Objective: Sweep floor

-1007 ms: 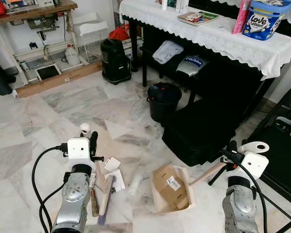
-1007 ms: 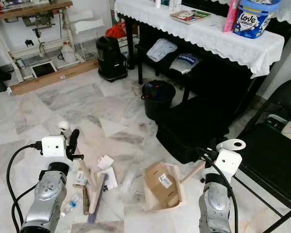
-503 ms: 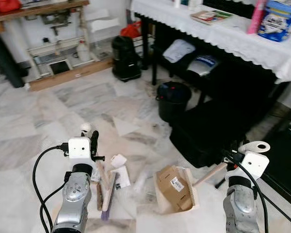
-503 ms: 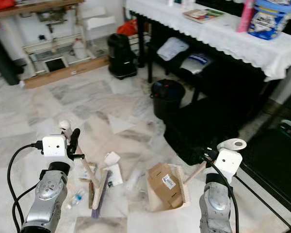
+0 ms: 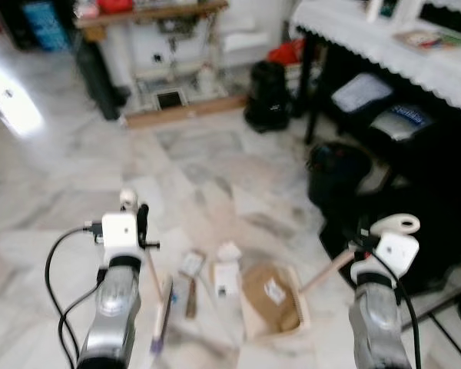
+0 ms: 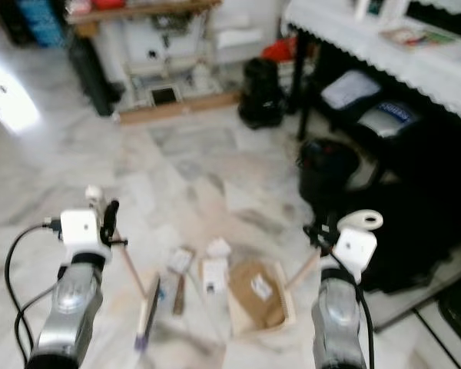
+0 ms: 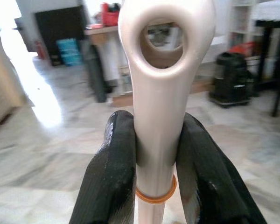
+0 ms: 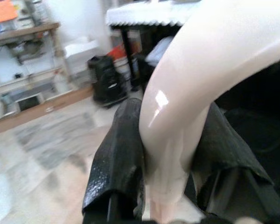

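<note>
My left gripper [image 5: 140, 224] is shut on the cream handle of a broom [image 5: 160, 314]; the bristle head rests on the marble floor by my left arm. The black fingers [image 7: 114, 158] clamp the handle just below its hanging hole. My right gripper [image 5: 363, 247] is shut on the cream handle of a dustpan [image 5: 293, 321], which lies on the floor between my arms with a brown cardboard piece [image 5: 267, 296] inside it. In the right wrist view, the fingers [image 8: 121, 144] press both sides of that handle. White paper scraps [image 5: 226, 278] and a small card [image 5: 190, 264] lie between broom and dustpan.
A black bin [image 5: 336, 165] stands to the right of the litter, beside a dark table with a white cloth [image 5: 446, 73]. A black canister [image 5: 267, 96], a wooden bench [image 5: 150, 11] and a dark cylinder [image 5: 96, 73] stand at the back. Open marble floor stretches to the left.
The whole picture has swung and blurred, so the camera has turned left and the table has slid off to the right. Both grippers keep their hold on broom and dustpan.
</note>
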`<state>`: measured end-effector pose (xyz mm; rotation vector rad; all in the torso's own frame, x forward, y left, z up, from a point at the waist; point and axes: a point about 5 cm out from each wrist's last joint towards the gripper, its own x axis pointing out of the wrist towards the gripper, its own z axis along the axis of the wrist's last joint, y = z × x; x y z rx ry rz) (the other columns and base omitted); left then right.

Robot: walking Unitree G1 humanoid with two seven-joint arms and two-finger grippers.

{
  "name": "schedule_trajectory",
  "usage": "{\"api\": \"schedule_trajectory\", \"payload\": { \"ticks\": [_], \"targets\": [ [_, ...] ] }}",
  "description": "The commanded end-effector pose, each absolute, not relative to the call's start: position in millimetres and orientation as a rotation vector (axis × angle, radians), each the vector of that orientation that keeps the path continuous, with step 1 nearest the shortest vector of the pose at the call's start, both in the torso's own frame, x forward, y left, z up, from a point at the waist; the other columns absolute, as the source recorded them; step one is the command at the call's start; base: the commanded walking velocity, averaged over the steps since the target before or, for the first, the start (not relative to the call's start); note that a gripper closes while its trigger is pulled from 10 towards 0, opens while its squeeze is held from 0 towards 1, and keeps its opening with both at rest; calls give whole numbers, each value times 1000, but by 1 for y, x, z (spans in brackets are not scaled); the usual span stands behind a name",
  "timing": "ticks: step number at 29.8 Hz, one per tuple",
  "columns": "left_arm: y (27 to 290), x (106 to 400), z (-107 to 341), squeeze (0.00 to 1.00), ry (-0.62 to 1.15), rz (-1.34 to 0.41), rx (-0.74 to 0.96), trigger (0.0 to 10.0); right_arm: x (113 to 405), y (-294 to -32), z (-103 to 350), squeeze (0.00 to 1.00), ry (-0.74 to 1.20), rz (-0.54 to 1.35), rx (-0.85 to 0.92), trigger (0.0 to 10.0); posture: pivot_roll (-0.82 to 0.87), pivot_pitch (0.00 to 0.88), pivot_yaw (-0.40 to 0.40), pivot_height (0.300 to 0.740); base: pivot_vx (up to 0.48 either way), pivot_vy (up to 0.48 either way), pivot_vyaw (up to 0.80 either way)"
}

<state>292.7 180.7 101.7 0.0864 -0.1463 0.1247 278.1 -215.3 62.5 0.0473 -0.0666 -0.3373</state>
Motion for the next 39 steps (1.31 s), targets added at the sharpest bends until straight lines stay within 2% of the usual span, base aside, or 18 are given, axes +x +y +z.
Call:
{"api": "schedule_trajectory", "payload": {
  "ticks": [1, 8, 13, 14, 18, 27, 30, 35, 39],
  "targets": [
    [186, 294, 112, 0, -187, 149, 118, 10000, 285, -214, 79, 0, -138, -330, 56, 10000, -81, 0, 22, 740, 0, 0, 800],
    [199, 290, 108, 0, -170, 183, 140, 10000, 287, -209, 78, 0, -129, -304, 65, 10000, -53, 0, 0, 740, 0, 0, 796],
    [220, 285, 105, 0, -155, 257, 153, 10000, 289, -205, 76, 0, -113, -273, 63, 10000, -16, 0, -33, 740, 0, 0, 800],
    [226, 281, 103, 0, -144, 269, 156, 10000, 291, -201, 74, 0, -105, -252, 66, 10000, 16, 0, -65, 740, 0, 0, 800],
    [230, 276, 98, 0, -124, 270, 160, 10000, 291, -198, 72, 0, -96, -236, 58, 10000, 34, 0, -82, 740, 0, 0, 800],
    [227, 278, 97, 0, -122, 270, 152, 10000, 298, -200, 73, 0, -84, -215, 46, 10000, 70, 0, -80, 740, 0, 0, 800],
    [218, 280, 92, 0, -101, 235, 140, 10000, 296, -211, 70, 0, -77, -266, 45, 10000, 10, 0, -34, 740, 0, 0, 800],
    [203, 287, 89, 0, -91, 190, 127, 10000, 291, -227, 65, 0, -49, -308, 27, 10000, -23, 0, -20, 740, 0, 0, 774],
    [189, 285, 83, 0, -74, 143, 113, 10000, 284, -245, 64, 0, -55, -341, 28, 10000, -60, 0, -1, 740, 0, 0, 100]
  ]
}}
